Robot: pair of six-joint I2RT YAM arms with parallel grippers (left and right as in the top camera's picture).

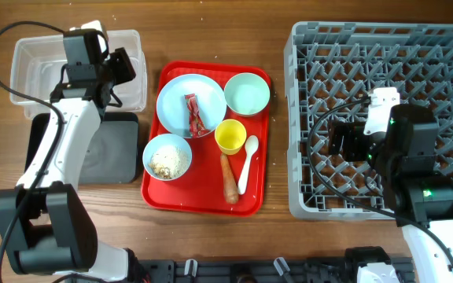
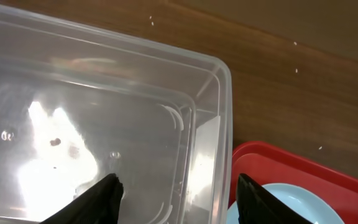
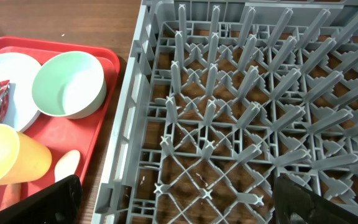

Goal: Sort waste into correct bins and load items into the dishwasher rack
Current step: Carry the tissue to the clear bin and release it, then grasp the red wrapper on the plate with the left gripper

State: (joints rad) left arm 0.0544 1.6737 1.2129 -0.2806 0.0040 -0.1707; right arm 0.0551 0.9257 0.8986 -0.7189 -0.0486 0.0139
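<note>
On the flat red tray (image 1: pixel 203 200) sit a light blue plate (image 1: pixel 173 98) with the red wrapper (image 1: pixel 194 115), an empty pale green bowl (image 1: pixel 247 94), a bowl of rice scraps (image 1: pixel 167 157), a yellow cup (image 1: pixel 230 137), a white spoon (image 1: pixel 247 161) and a carrot (image 1: pixel 229 178). My left gripper (image 1: pixel 124 67) is open and empty over the right edge of the clear tub (image 2: pixel 104 93). My right gripper (image 3: pixel 176 193) is open and empty over the left part of the grey rack (image 3: pixel 229 93).
The black tray (image 1: pixel 112 149) lies below the clear tub (image 1: pixel 30 59), partly under my left arm. The rack (image 1: pixel 447 55) holds nothing in view. Bare wood shows between the red tray and the rack.
</note>
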